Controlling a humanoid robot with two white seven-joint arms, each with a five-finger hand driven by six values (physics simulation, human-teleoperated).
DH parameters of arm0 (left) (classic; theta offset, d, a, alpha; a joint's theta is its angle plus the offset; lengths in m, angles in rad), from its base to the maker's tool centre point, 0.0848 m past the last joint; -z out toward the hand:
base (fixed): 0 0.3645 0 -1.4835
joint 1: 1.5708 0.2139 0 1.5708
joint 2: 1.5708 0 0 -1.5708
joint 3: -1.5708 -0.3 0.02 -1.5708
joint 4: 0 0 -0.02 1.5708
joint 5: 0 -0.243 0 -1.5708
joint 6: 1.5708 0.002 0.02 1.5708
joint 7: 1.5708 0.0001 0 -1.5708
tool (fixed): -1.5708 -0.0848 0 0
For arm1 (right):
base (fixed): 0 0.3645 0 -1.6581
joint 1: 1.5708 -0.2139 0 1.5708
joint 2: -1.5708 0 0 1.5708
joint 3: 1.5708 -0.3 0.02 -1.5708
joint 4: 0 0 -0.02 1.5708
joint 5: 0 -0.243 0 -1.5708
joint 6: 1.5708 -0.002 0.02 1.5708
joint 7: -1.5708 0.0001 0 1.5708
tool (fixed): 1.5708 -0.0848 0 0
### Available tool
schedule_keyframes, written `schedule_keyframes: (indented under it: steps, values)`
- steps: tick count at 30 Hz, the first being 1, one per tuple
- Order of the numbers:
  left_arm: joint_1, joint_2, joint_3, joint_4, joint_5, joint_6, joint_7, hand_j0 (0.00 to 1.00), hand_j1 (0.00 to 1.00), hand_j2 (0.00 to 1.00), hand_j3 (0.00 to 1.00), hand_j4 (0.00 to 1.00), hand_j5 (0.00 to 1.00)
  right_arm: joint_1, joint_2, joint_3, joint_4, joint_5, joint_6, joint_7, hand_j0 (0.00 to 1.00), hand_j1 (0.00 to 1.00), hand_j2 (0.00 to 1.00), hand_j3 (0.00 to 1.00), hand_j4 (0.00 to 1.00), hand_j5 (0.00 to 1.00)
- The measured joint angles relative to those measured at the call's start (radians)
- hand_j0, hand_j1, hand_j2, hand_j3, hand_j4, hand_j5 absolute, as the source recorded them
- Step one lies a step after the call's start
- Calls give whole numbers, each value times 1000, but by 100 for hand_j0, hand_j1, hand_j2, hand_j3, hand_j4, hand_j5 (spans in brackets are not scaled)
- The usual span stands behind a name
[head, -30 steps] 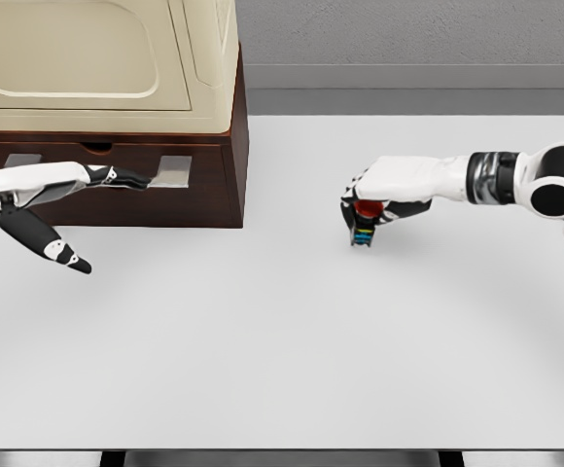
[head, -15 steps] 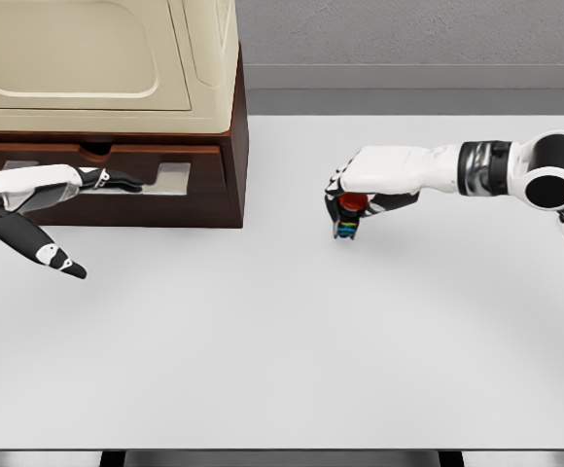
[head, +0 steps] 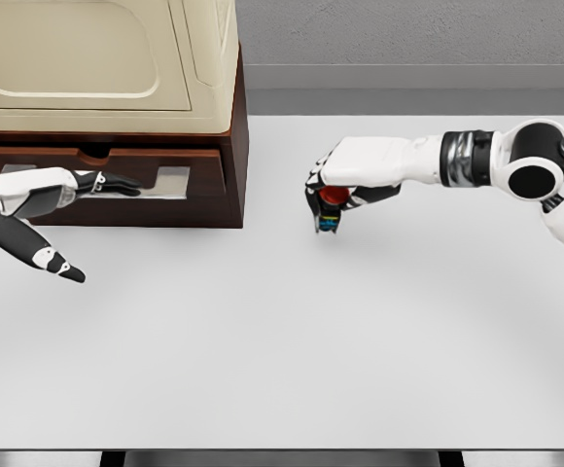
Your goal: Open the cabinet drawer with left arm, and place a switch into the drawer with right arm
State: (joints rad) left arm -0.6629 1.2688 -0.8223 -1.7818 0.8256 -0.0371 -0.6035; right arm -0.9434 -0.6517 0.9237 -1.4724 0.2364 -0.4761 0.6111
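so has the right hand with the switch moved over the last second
Yes. The right hand, shut on the switch, has moved left toward the cabinet; the gap to its dark right side is clearly narrower than before.

left hand [head: 39, 209]: fingers spread, fingertips [head: 126, 182] over the partly open drawer [head: 170, 183] of the brown cabinet [head: 219, 161], thumb pointing down away from it | right hand [head: 345, 180]: fingers curled around a red-topped switch [head: 330, 206], held above the white table [head: 282, 331], right of the cabinet
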Motion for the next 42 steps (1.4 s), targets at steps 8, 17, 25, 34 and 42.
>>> schedule_keyframes:
  steps: [8, 17, 25, 34, 42]
  values:
    - [8, 3, 4, 0, 9, -3, -1, 100, 100, 100, 100, 100, 100, -15, 15, 1, 0, 0, 0, 0, 44, 44, 44, 44, 44, 44]
    - [24, 4, 8, -1, 47, -4, -3, 100, 100, 100, 100, 100, 100, -23, 24, 2, 0, 0, 0, 0, 44, 44, 44, 44, 44, 44]
    - [31, 16, 10, -2, 73, -3, -5, 100, 100, 100, 100, 100, 100, -37, 38, 12, 0, -1, 0, 0, 44, 44, 44, 44, 44, 44]
    - [52, 29, 20, -3, 123, -2, -4, 100, 100, 100, 100, 100, 100, -44, 56, 15, 2, -7, 1, 0, 44, 44, 44, 44, 44, 44]
    - [79, 45, 33, -5, 174, -2, -7, 100, 100, 100, 100, 100, 100, -54, 60, 16, 2, -12, 1, 0, 44, 44, 44, 44, 44, 44]
